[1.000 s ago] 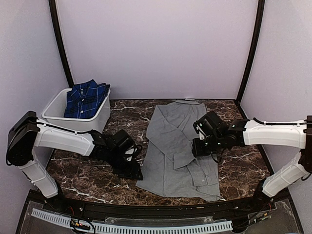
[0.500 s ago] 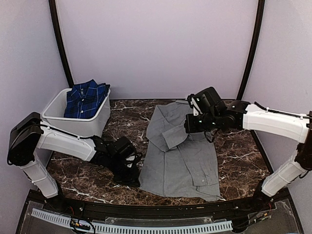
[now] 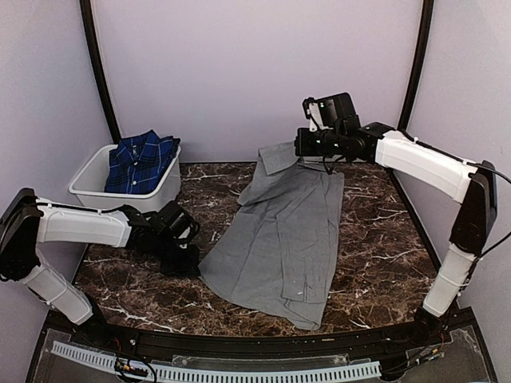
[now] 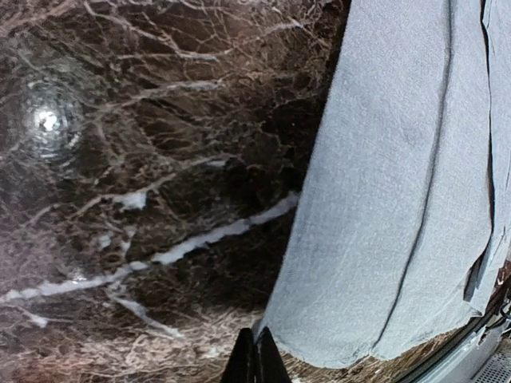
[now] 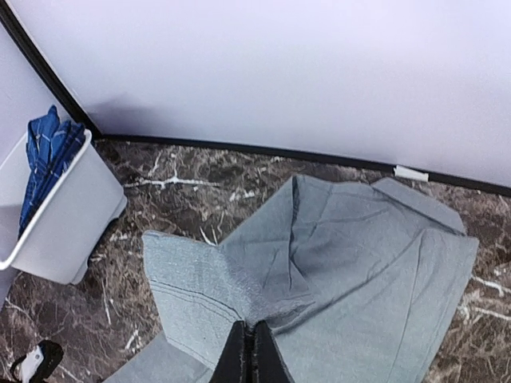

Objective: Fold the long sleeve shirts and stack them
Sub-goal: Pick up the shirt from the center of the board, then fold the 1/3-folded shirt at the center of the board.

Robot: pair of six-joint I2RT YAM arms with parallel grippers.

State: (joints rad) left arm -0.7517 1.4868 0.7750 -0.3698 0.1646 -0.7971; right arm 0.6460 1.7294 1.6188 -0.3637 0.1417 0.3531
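Note:
The mid-grey shirt lies stretched across the dark marble table, its far end lifted. My right gripper is shut on the shirt's cloth near the back wall and holds it above the table; the pinched fold shows in the right wrist view. My left gripper is low on the table at the shirt's near left hem, shut on the hem's corner. The navy-and-blue plaid shirt lies bunched in the white tub at the back left; it also shows in the right wrist view.
The tub stands on the table's far left. Black frame posts rise at the back corners against pale walls. A black rail and a white slotted strip run along the near edge.
My right gripper has risen and moved back toward the wall, lifting the grey shirt's upper part. My left gripper has slid left with the hem, and the shirt now lies stretched out diagonally.

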